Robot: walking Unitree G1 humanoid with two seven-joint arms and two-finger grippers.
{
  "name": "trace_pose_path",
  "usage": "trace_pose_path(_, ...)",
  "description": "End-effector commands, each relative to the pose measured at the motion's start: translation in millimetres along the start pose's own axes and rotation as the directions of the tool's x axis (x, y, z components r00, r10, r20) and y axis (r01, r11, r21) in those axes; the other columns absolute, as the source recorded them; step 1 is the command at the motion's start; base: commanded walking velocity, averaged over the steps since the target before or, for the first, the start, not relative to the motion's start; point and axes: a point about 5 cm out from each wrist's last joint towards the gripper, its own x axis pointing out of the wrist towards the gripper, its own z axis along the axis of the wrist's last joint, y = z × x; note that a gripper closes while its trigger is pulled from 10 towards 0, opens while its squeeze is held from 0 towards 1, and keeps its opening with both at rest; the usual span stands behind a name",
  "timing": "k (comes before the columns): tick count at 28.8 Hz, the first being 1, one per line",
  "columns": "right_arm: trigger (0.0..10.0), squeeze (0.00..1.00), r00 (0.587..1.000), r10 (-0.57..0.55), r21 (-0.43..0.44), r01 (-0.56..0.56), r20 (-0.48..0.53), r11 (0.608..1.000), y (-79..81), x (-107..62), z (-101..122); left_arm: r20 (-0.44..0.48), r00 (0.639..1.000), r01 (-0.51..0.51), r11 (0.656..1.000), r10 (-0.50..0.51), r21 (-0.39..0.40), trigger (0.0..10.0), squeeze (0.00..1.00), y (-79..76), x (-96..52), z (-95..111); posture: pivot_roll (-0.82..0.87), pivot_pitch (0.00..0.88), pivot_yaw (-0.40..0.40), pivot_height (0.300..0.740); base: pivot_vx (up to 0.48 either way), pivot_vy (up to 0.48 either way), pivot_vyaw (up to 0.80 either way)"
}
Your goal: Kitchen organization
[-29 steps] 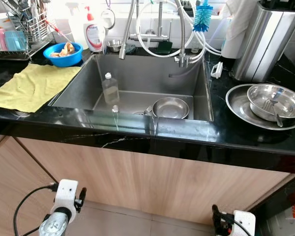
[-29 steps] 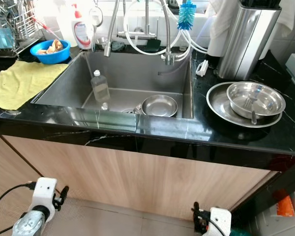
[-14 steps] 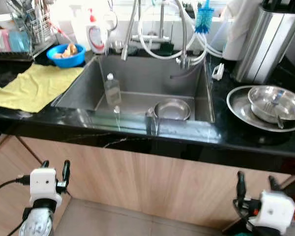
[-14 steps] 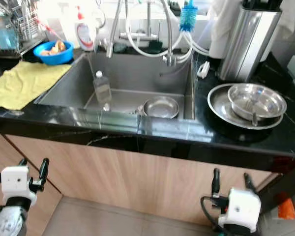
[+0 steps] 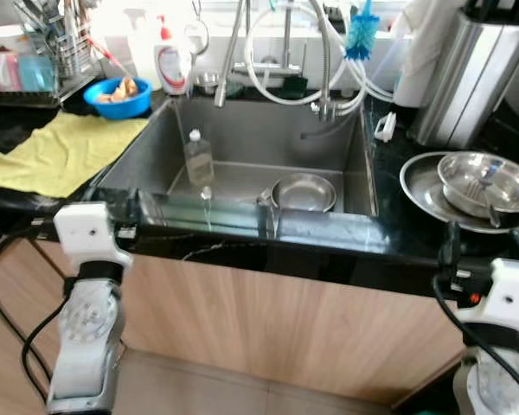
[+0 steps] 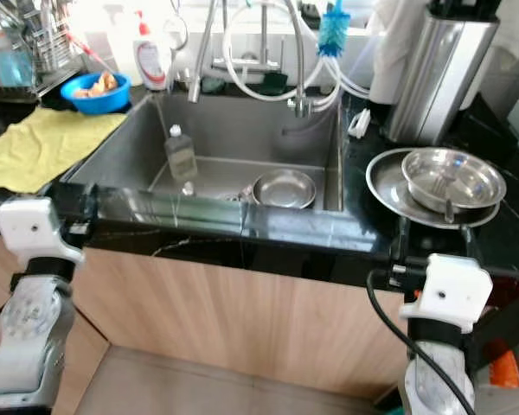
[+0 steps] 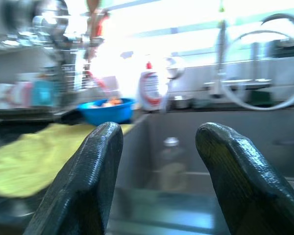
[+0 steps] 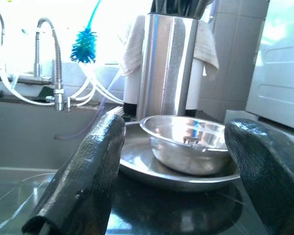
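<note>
Head stereo pair looks down at the sink — wrist cameras sit low, facing across the counter.

Both hands hang at the front edge of the bench, fingers parted. Ahead of the left hand the sink lies open, with a bottle standing in the way. Straight ahead of the right hand, a bowl on a plate blocks the path, with a tall steel canister behind.

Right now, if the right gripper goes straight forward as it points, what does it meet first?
Probably the steel plate holding the bowl; the right gripper is open and aimed at them, though depth is hard to judge.
</note>
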Motion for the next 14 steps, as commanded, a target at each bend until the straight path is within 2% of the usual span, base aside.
trace_pose_path(1, 10.0, 0.00, 1.000, -0.028, 0.029, 0.028, 0.008, 0.999, 0.4, 5.6, 4.3, -0.043, 0.998, 0.034, 0.999, -0.035, -0.034, 10.0, 0.00, -10.8, 2.8, -8.4, -0.04, 0.000, 0.034, 0.740, 0.000, 0.000, 0.00)
trace_pose_path(2, 10.0, 0.00, 1.000, -0.030, 0.029, 0.029, 0.009, 0.999, 0.6, 7.0, 4.5, -0.047, 0.998, 0.044, 0.998, -0.046, -0.040, 10.0, 0.00, -14.7, 3.8, -9.9, -0.04, 0.000, 0.035, 0.740, 0.000, 0.000, 0.00)
trace_pose_path(3, 10.0, 0.00, 1.000, -0.024, 0.025, 0.023, 0.015, 0.999, 1.5, 10.6, 6.2, -0.042, 0.997, 0.065, 0.995, -0.068, -0.073, 10.0, 0.00, -25.4, 8.3, -10.0, -0.05, 0.000, 0.034, 0.740, 0.000, 0.000, 0.00)
trace_pose_path(4, 10.0, 0.00, 1.000, -0.024, 0.025, 0.023, 0.015, 0.999, 1.5, 10.6, 6.2, -0.042, 0.997, 0.065, 0.995, -0.068, -0.073, 10.0, 0.00, -25.4, 8.3, -10.0, -0.05, 0.000, 0.034, 0.740, 0.000, 0.000, 0.00)
trace_pose_path(9, 10.0, 0.00, 0.999, -0.034, 0.025, 0.033, 0.027, 0.999, 1.3, 17.9, 10.1, -0.033, 0.985, 0.163, 0.976, -0.169, -0.143, 10.0, 0.00, -53.0, 18.7, -11.1, -0.06, 0.000, 0.038, 0.740, 0.000, 0.000, 0.00)
trace_pose_path(14, 10.0, 0.00, 0.998, -0.057, 0.045, 0.056, 0.013, 0.997, 1.8, 23.8, 5.3, -0.007, 0.977, 0.209, 0.962, -0.213, -0.174, 10.0, 0.00, -68.0, 31.1, -9.7, -0.07, 0.000, 0.048, 0.740, 0.000, 0.000, 0.00)
